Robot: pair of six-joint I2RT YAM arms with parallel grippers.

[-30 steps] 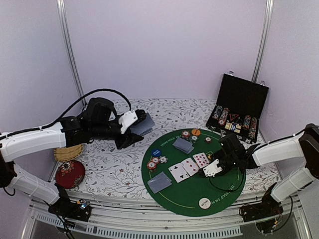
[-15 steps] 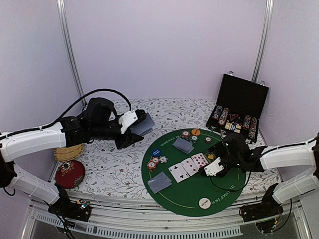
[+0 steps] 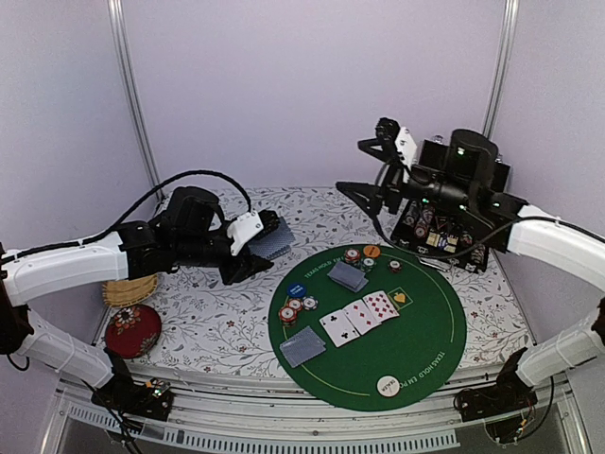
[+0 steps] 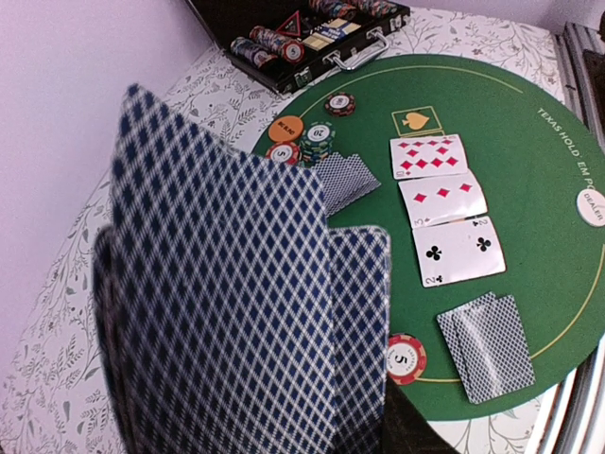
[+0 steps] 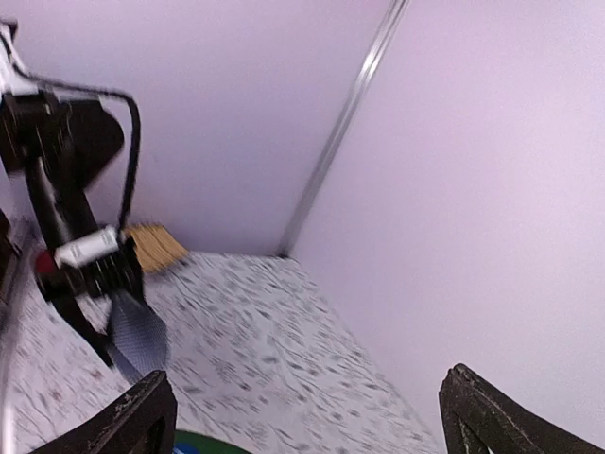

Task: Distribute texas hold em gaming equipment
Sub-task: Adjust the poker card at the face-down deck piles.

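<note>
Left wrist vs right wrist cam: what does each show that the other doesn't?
Left wrist only: three face-up cards, face-down pairs, chips, the white dealer button and the open chip case.
Right wrist only: the left arm seen from outside, the straw basket, the corner pole, and the right gripper, open with nothing in it.
Both: the card fan, huge in the left wrist view and small under the left arm in the right wrist view; the floral cloth; the green mat, only a sliver in the right wrist view.
</note>
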